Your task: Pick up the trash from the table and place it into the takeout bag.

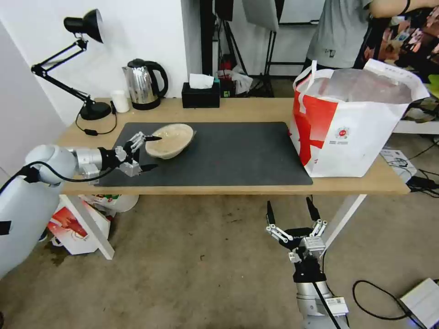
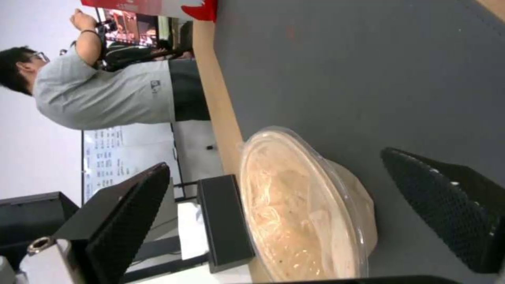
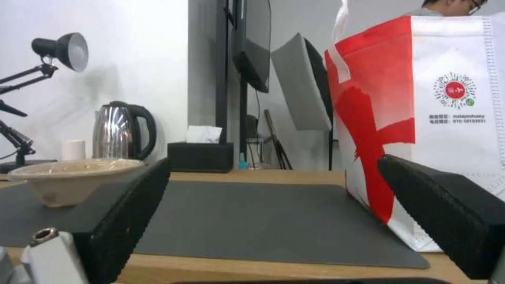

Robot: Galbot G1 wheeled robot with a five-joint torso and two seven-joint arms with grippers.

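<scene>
Reaching in from the left of the head view, the left gripper (image 1: 151,152) is spread wide at the near rim of the beige shallow bowl (image 1: 170,140), one fingertip over the rim and one lower beside the wall, not yet closed on it. The bowl sits at the left end of the dark grey mat (image 1: 228,155) on the table (image 1: 256,109); the takeout bag (image 1: 352,123) stands open at centre right. The right gripper (image 1: 293,212) hangs spread below the table edge, lower centre, holding nothing.

In the left wrist view the bowl (image 2: 305,209) lies lower centre between the two fingers (image 2: 126,221), with clear film over its top.

In the right wrist view the bowl (image 3: 73,179) is at centre left and the bag (image 3: 436,118) on the right.

The likely risk: a pinch on the thin rim and slick film could slip or tip the bowl, spilling it over the mat.
</scene>
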